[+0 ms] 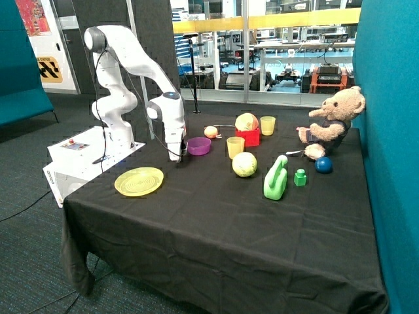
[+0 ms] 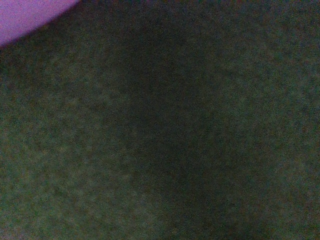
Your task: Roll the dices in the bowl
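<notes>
My claw (image 1: 181, 156) is down at the black worktop (image 1: 216, 216), just beside the purple bowl (image 1: 199, 145), on the side toward the flat yellow plate (image 1: 139, 181). I cannot tell whether it is open or closed. The wrist view shows only dark cloth with the bowl's purple edge at 1 corner. I cannot make out the dice anywhere.

Outside view: I look from beyond a table (image 1: 216, 216) corner, slightly above, across to the arm (image 1: 131, 72). Wrist view: I face straight down, very near the cloth. Both views share the purple bowl (image 1: 199, 145) (image 2: 25, 17).
</notes>
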Motion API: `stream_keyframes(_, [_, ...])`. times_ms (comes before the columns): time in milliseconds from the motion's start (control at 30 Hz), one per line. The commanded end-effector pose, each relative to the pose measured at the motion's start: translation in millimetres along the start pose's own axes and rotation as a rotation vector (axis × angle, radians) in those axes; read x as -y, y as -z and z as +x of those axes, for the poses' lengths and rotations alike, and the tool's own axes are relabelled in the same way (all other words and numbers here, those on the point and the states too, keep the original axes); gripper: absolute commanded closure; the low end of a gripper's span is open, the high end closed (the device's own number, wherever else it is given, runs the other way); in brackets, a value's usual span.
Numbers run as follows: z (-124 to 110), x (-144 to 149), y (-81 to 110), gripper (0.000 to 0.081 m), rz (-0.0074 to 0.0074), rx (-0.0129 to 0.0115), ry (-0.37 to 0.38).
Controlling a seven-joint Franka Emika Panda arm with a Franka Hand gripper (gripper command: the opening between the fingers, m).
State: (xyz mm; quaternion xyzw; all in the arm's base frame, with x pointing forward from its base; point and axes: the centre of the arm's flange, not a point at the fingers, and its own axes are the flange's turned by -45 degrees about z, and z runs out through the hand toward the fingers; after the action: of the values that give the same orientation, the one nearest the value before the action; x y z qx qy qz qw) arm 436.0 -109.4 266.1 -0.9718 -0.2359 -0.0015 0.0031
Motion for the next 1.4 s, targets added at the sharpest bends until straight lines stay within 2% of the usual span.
stream_keyframes(0, [-0.3, 5.0, -0.3, 0.0808, -0.0054, 0.0043, -0.001])
stream_keyframes(567, [11.5, 15.3, 6.6, 0.0808, -0.0054, 0.0044, 0.014])
stream_keyframes(867, [16.8, 24.1, 33.5, 0.0808, -0.0053, 0.0044, 0.026])
stream_keyframes(1167, [11.8, 28.3, 47.5, 0.0808, -0.0053, 0.0044, 0.020])
stream_keyframes(1267, [12.8, 28.2, 59.2, 0.0808, -0.0053, 0.0044, 0.023])
stream_keyframes(1367, [17.9, 28.0, 78.6, 0.0808, -0.0053, 0.0044, 0.030])
